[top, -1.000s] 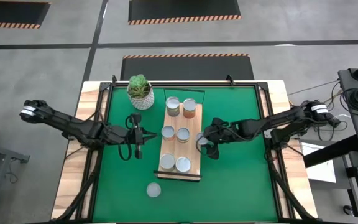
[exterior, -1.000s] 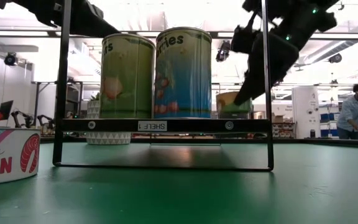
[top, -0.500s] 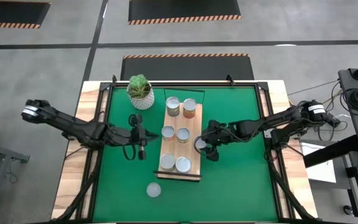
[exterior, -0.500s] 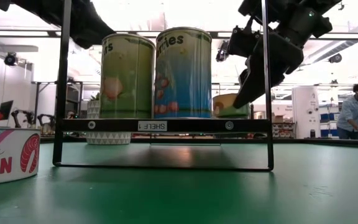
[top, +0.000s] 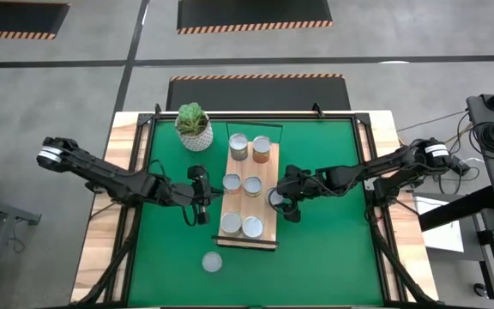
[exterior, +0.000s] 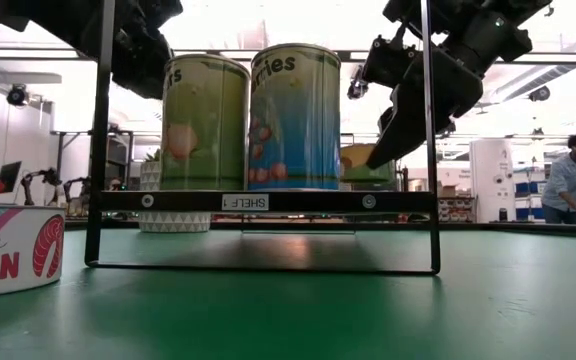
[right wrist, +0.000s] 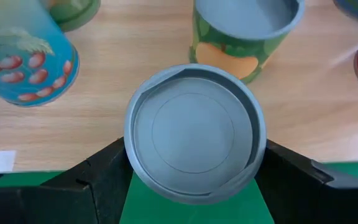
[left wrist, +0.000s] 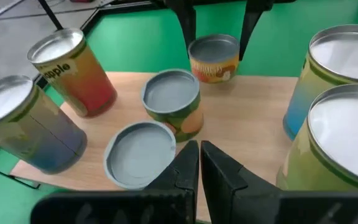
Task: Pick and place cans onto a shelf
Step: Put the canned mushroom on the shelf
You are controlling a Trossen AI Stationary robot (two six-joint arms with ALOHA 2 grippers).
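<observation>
The wooden shelf lies in the middle of the green mat and carries several cans standing upright on their bases, among them a blue one and a green one. My right gripper is at the shelf's right edge, shut on one more can. My left gripper hovers at the shelf's left edge, shut and empty; in the left wrist view it points across the shelf. Another can stands on the mat near the front. My right gripper pinches the can between its two fingers, on opposite sides of its wall just below the top rim. The fingers come from the table's right, slanting down. The can stays upright over the shelf's right edge; its base is hidden.
A white pot with a green plant stands at the mat's far left, close to the shelf's far end. The shelf's black frame rises at its near end. A person stands in the room behind.
My left gripper has moved toward the table's right, up to the shelf's left edge. My right gripper has edged toward the shelf with the can, which stays upright.
</observation>
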